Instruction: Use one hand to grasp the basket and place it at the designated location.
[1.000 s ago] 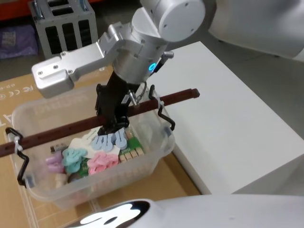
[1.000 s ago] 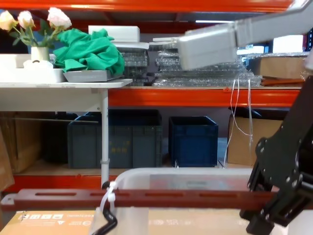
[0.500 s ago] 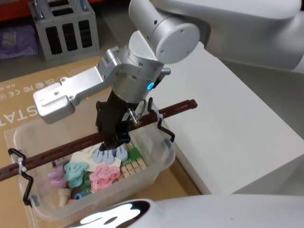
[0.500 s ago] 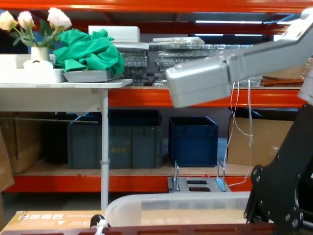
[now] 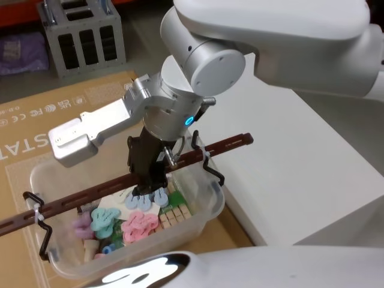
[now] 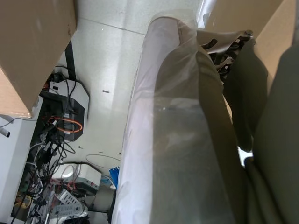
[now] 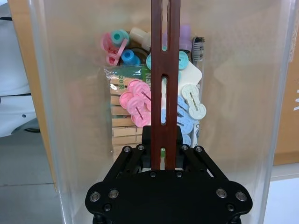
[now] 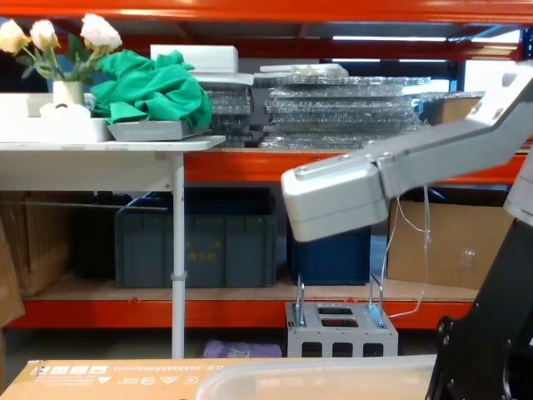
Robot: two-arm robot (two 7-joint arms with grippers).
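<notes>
Grips the handle near its middle with the right gripper, pinched shut on the bar from above. Has the basket hanging under that bar at about 7 o'clock in the head view, over brown cardboard (resting or lifted, cannot tell). Holds clothes pegs in pink, blue and teal inside, with wooden ones beside them. Keeps the white table at the basket's 3 o'clock, just beside its end.
</notes>
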